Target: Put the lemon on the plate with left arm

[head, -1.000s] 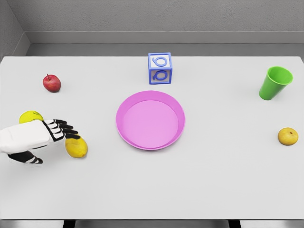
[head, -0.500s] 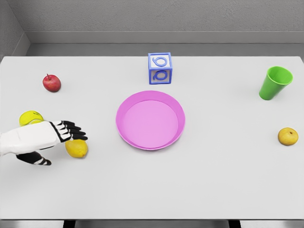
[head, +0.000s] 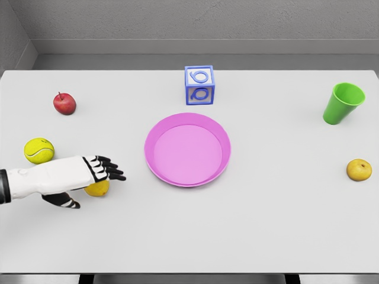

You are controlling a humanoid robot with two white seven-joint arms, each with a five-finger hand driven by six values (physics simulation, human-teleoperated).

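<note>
A: Where is the lemon?
B: On the white tabletop, left of the pink plate and apart from it, mostly hidden beneath the left hand.
A: And that hand?
B: Palm down over the fruit, fingers stretched toward the plate, thumb low on the near side. I cannot tell whether it grips.
A: Around it?
B: A tennis ball just behind the arm, 1 apple farther back, a blue block behind the plate, a green cup and an orange fruit at right.
</note>
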